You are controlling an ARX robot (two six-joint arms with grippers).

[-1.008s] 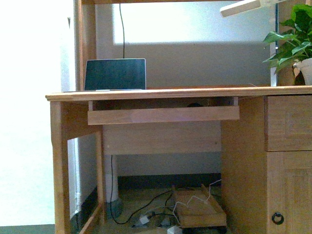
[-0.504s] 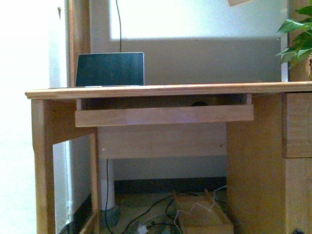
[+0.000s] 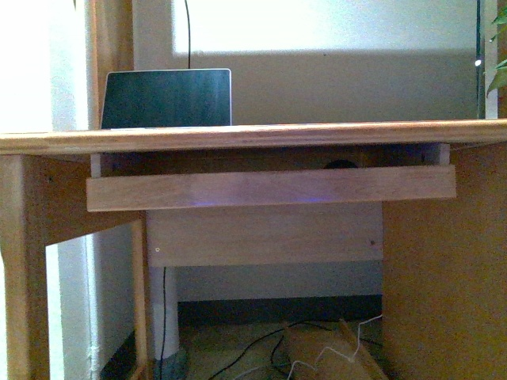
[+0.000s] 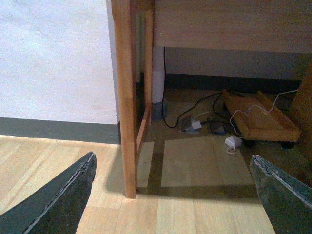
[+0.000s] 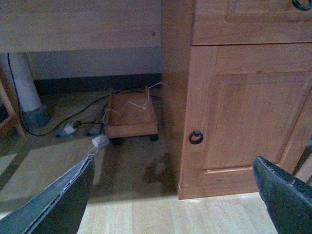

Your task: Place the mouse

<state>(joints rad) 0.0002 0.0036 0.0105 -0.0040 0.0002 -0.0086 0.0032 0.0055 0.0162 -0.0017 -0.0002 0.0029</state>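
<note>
In the front view a small dark rounded top peeks over the front board of the pull-out keyboard shelf under the desktop; it may be the mouse, most of it hidden. Neither gripper shows in the front view. My left gripper is open and empty, low over the wooden floor by the desk's left leg. My right gripper is open and empty, low over the floor in front of the desk's cupboard door.
A laptop stands open on the wooden desk at the back left. Under the desk lie cables, a white adapter and a wheeled wooden stand. A plant leaf shows at the right edge.
The front view has moved closer to the desk and lower: the desktop edge and keyboard shelf look bigger, and the right drawers and most of the plant have slid out of frame.
</note>
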